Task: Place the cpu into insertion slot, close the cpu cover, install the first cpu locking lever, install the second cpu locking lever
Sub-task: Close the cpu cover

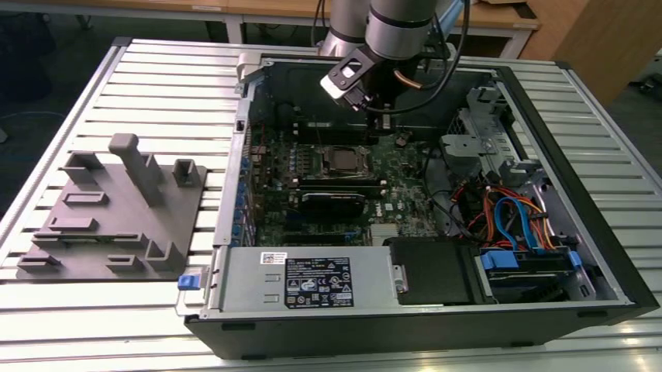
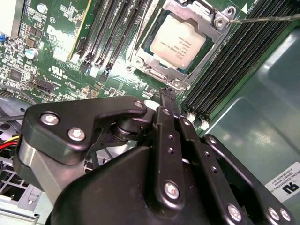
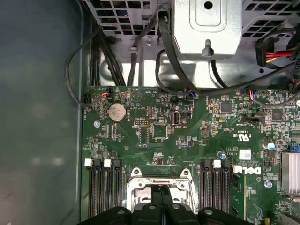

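Observation:
The cpu (image 2: 177, 42), a dull silver square chip, lies in the insertion slot (image 2: 140, 58) on the green board. The cpu cover (image 2: 161, 76), a thin silver frame, lies flat around it. From the socket's corner a thin metal lever rod (image 2: 267, 18) runs out over the memory slots. My gripper (image 2: 168, 96) has its black fingers pressed together with nothing between them, and its tip hovers just off one edge of the socket. In the first wrist view my gripper (image 3: 161, 192) stands over the socket (image 3: 157, 180). In the exterior view my gripper (image 1: 364, 97) hangs above the back of the case, beyond the socket (image 1: 339, 159).
Long black memory slots (image 2: 234, 65) flank the socket. A metal drive cage (image 3: 208, 28) and black cables (image 3: 168, 51) lie beyond the board. Coloured cables (image 1: 507, 217) fill the case's right. A grey fixture plate (image 1: 114, 217) stands at the exterior view's left.

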Tool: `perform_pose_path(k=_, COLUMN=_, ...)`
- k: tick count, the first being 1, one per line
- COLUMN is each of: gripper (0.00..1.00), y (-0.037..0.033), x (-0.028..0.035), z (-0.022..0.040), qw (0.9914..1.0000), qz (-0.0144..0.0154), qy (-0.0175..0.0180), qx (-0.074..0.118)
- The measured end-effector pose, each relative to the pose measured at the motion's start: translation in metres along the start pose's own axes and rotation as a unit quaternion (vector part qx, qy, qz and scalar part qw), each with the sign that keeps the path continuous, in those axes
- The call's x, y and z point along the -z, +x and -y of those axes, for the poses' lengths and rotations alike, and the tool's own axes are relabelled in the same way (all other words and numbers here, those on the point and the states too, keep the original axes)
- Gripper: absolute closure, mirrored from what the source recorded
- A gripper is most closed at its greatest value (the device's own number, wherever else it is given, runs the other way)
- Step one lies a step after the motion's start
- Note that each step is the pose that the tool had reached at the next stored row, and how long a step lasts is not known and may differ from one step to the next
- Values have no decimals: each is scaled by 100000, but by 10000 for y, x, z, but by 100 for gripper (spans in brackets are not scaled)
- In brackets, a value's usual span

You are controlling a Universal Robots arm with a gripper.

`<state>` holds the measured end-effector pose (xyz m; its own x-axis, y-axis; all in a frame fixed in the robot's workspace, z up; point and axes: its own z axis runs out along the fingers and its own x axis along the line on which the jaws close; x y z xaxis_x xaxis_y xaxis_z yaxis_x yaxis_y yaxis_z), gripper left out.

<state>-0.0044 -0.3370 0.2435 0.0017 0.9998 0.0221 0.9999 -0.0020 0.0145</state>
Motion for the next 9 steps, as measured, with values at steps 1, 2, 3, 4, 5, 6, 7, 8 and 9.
perform_pose_path(k=1, gripper=90, y=0, x=0, z=2, qw=100000, qz=-1, qy=-1, qx=0)
perform_pose_path(k=2, gripper=90, y=0, x=0, z=3, qw=100000, qz=1, qy=1, qx=-1)
perform_pose_path(k=3, gripper=90, y=0, x=0, z=3, qw=100000, qz=-2, qy=-1, qx=2)
perform_pose_path(k=4, gripper=90, y=0, x=0, z=3, qw=100000, qz=-1, qy=-1, qx=-1)
perform_pose_path(k=5, gripper=90, y=0, x=0, z=3, qw=100000, qz=-4, qy=-2, qx=-1)
perform_pose_path(k=6, gripper=90, y=0, x=0, z=3, qw=100000, qz=-2, qy=-1, qx=1)
perform_pose_path(k=7, gripper=90, y=0, x=0, z=3, qw=100000, qz=-1, qy=1, qx=0)
perform_pose_path(k=8, gripper=90, y=0, x=0, z=4, qw=100000, qz=-1, qy=-1, qx=-1)
perform_pose_path(k=9, gripper=90, y=0, x=0, z=4, qw=100000, qz=0, qy=0, qx=0)
